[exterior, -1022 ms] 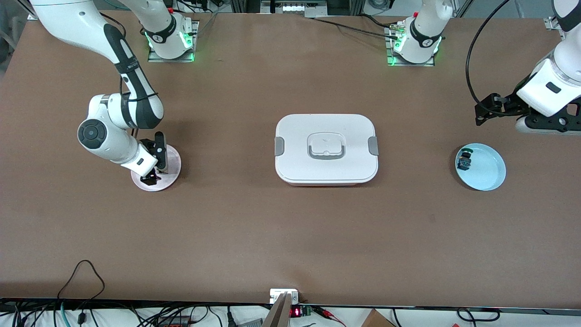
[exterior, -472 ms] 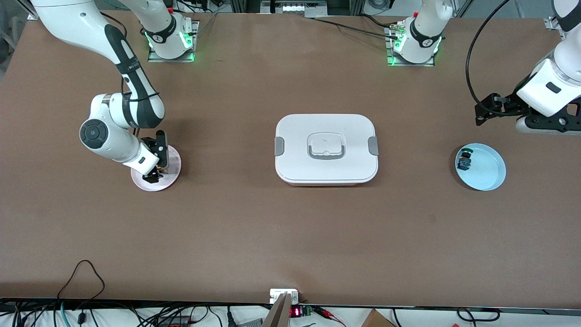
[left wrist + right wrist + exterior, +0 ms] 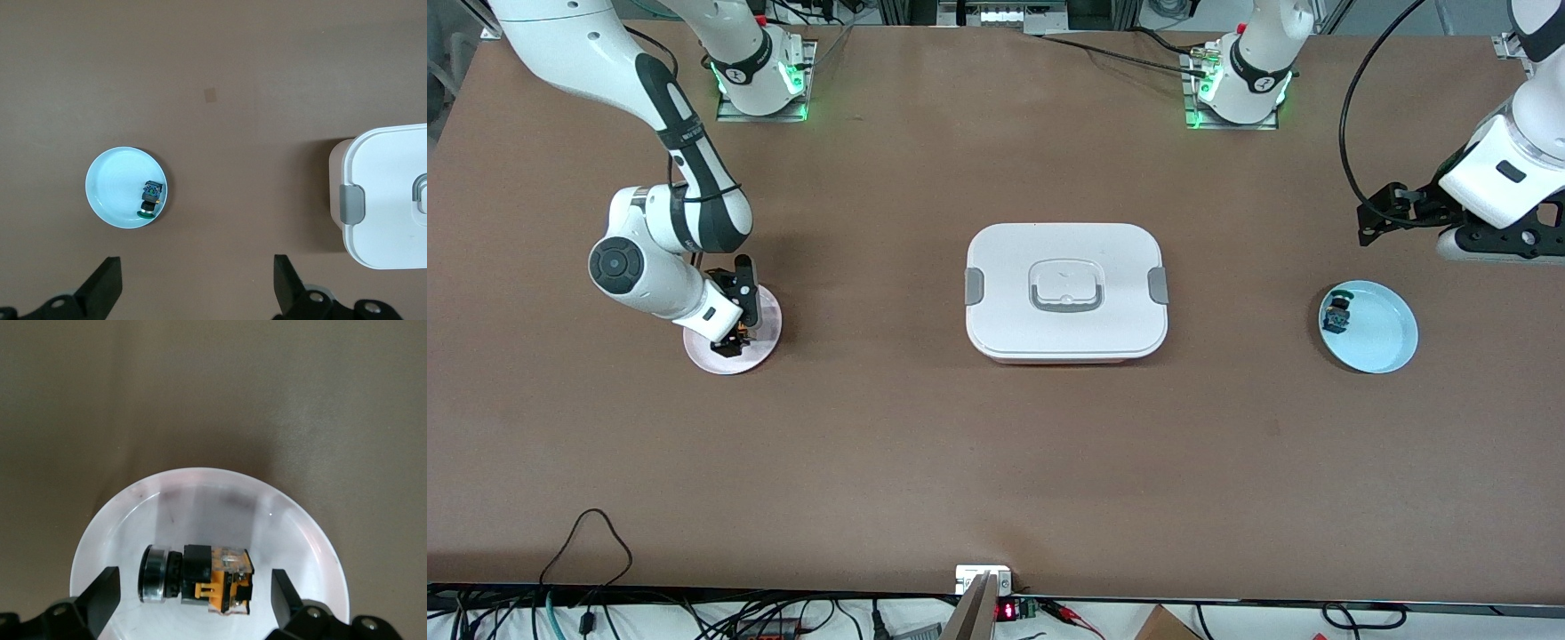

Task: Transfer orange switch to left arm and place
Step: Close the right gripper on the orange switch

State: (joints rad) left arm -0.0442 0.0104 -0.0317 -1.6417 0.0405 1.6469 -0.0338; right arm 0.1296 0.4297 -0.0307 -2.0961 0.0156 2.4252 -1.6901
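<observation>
The orange switch (image 3: 197, 580), black with an orange band and a metal ring, lies on its side on a small pale pink plate (image 3: 120, 520) toward the right arm's end of the table. My right gripper (image 3: 193, 593) is open just over the plate, a finger on each side of the switch, not touching it. In the front view the gripper (image 3: 734, 336) hides most of the switch on the plate (image 3: 765, 347). The white lidded box (image 3: 1066, 291) stands mid-table. My left gripper (image 3: 1371, 222) is open and waits above the table near the blue plate (image 3: 1383, 333).
The blue plate (image 3: 113, 193) holds a similar black part with green and blue (image 3: 151, 199), also in the front view (image 3: 1336, 311). The box's grey clip and corner show in the left wrist view (image 3: 383, 200). Cables run along the table's front edge (image 3: 587, 533).
My right arm has come down and shifted slightly toward its base, its gripper still over the pink plate. The left arm has not moved.
</observation>
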